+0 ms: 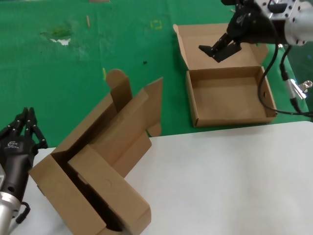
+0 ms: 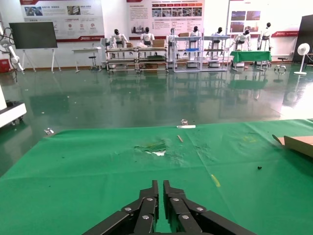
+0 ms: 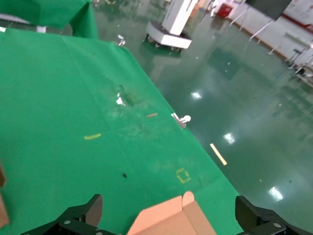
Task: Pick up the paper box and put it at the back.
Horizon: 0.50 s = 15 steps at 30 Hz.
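Observation:
The paper box (image 1: 227,98) lies open on the green cloth (image 1: 73,58) at the back right, its tray facing up and its hinged lid (image 1: 205,39) tilted back. My right gripper (image 1: 220,49) hangs open and empty just above the lid and the tray's far edge. In the right wrist view its fingers (image 3: 93,208) stand wide apart with the lid's corner (image 3: 171,223) between them, not touching. My left gripper (image 1: 25,122) is parked at the front left, shut and empty; its fingertips (image 2: 154,188) point over the cloth. A corner of the box (image 2: 298,144) shows in the left wrist view.
Two like brown boxes nested together (image 1: 102,161) stand tilted at the front left, across the edge between the white tabletop (image 1: 230,181) and the cloth, beside my left gripper. Small scraps and a torn mark (image 1: 61,36) lie on the cloth. A cable (image 1: 266,93) hangs by the box's right side.

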{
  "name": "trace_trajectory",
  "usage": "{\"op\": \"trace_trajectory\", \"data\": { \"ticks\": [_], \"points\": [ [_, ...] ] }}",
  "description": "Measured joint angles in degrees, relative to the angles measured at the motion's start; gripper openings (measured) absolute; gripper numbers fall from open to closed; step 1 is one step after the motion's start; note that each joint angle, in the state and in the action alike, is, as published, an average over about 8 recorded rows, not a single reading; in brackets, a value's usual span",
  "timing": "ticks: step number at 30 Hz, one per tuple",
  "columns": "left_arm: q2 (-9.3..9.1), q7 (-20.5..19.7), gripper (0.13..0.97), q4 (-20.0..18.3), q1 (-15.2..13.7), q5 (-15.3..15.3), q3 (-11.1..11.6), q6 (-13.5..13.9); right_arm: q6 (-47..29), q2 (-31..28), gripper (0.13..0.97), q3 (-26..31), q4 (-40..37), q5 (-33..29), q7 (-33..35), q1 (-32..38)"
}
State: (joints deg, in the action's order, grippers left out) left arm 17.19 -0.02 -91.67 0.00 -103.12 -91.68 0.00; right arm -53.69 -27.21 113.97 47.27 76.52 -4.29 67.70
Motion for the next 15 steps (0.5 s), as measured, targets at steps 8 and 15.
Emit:
{"op": "trace_trajectory", "data": {
  "ticks": [8,15],
  "points": [
    [0.0,0.0,0.204,0.0,0.0,0.0,0.0,0.0,5.9,1.1,0.941,-2.5,4.9,2.9,0.5,-7.5],
    [0.0,0.0,0.295,0.0,0.0,0.0,0.0,0.0,11.3,2.1,0.966,-4.7,9.4,5.6,0.9,-14.3]
  ]
}}
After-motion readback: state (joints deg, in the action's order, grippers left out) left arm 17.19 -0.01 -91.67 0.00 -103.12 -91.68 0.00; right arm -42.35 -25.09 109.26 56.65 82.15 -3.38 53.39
